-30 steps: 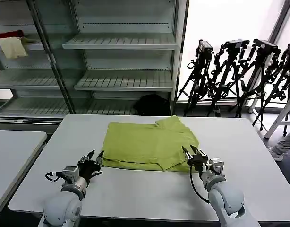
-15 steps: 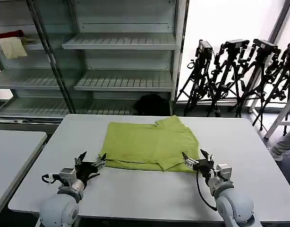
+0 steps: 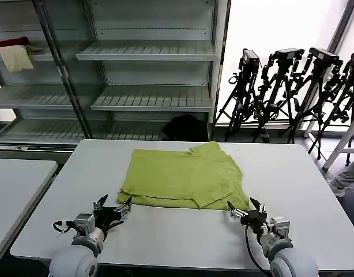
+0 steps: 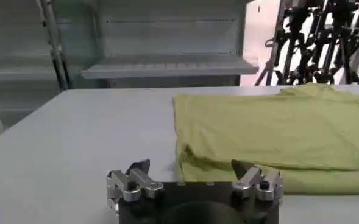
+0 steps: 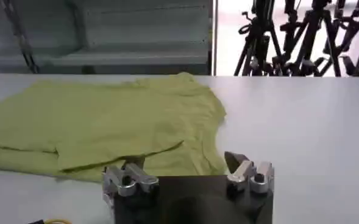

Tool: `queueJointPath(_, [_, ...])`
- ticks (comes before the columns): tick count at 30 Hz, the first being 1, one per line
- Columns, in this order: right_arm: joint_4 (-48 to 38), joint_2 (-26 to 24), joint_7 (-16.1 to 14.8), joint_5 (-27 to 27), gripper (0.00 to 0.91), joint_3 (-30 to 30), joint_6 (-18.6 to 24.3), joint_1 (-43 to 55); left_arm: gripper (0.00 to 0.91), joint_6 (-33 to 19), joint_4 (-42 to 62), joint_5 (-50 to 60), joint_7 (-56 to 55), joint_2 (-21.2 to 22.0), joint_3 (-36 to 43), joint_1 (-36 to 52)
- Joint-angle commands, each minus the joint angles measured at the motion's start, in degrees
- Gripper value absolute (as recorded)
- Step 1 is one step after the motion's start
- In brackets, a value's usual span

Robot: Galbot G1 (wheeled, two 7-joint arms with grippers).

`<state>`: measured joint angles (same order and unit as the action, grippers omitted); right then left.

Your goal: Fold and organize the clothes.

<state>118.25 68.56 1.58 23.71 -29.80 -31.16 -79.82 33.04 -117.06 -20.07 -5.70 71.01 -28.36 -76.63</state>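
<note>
The clothes, one lime-green T-shirt [image 3: 183,176], lie folded flat on the white table [image 3: 281,173], with the near hem facing me. My left gripper [image 3: 115,202] hovers low, just short of the hem's left corner. It is open with nothing between its fingers. My right gripper [image 3: 241,205] sits just short of the right corner, also open and empty. In the left wrist view the shirt [image 4: 277,131] lies just beyond the open gripper [image 4: 191,165]. In the right wrist view the shirt [image 5: 106,115] spreads ahead of the open gripper [image 5: 184,159].
Behind the table stands a metal shelving rack [image 3: 148,52] with red and cream cloths [image 3: 14,52] on a shelf at upper left. Black tripods [image 3: 292,86] stand at back right. A dark bag [image 3: 185,127] lies on the floor, and a second table [image 3: 15,184] sits at left.
Both grippers have drawn back from the shirt's near hem toward the table's front edge, staying open. The hem's two near corners now lie uncovered.
</note>
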Motion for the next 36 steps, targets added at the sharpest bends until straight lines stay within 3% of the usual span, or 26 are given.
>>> queueJointPath(1, [0.8,0.0,-0.1,0.1,0.766,-0.1,0.0,-1.2,0.907,0.0,0.0,0.0,0.1,0.0,0.0,-0.7])
queueJointPath(8, [0.4,0.0,0.0,0.1,0.373,-0.3,0.1,-1.3,0.897,0.0,1.4,0.4,0.3,0.2,0.2,-0.3])
queueJointPath(9, [0.3,0.1,0.0,0.1,0.242,-0.3,0.1,-1.2,0.836,0.0,1.5,0.6,0.3,0.2,0.2,-0.3])
queueJointPath(10, [0.3,0.1,0.0,0.0,0.191,-0.2,0.1,-1.2,0.786,0.0,1.7,0.7,0.4,0.1,0.2,-0.3])
queueJointPath(11, [0.3,0.1,0.0,-0.1,0.030,-0.1,0.1,-1.1,0.605,0.0,1.8,0.8,0.6,0.1,0.2,-0.3])
queueJointPath(12, [0.3,0.1,0.1,-0.2,0.000,-0.1,0.1,-1.0,0.544,0.0,1.8,0.8,0.8,0.1,0.1,-0.3])
queueJointPath(14, [0.2,0.1,0.1,-0.3,0.000,-0.1,0.1,-0.9,0.464,0.0,1.8,0.7,0.9,0.1,0.0,-0.3])
queueJointPath(18, [0.1,0.1,0.0,-0.7,0.000,0.0,0.1,-1.0,0.202,0.0,1.9,0.7,1.1,0.0,0.0,-0.3])
queueJointPath(23, [0.1,0.1,-0.1,-1.0,0.000,0.1,0.0,-1.0,0.030,0.0,2.5,0.7,1.7,0.3,0.3,0.2])
queueJointPath(36, [0.4,-0.1,-0.1,-1.4,0.000,0.2,-0.3,-1.0,0.000,0.0,4.3,0.5,1.7,0.2,0.2,1.0])
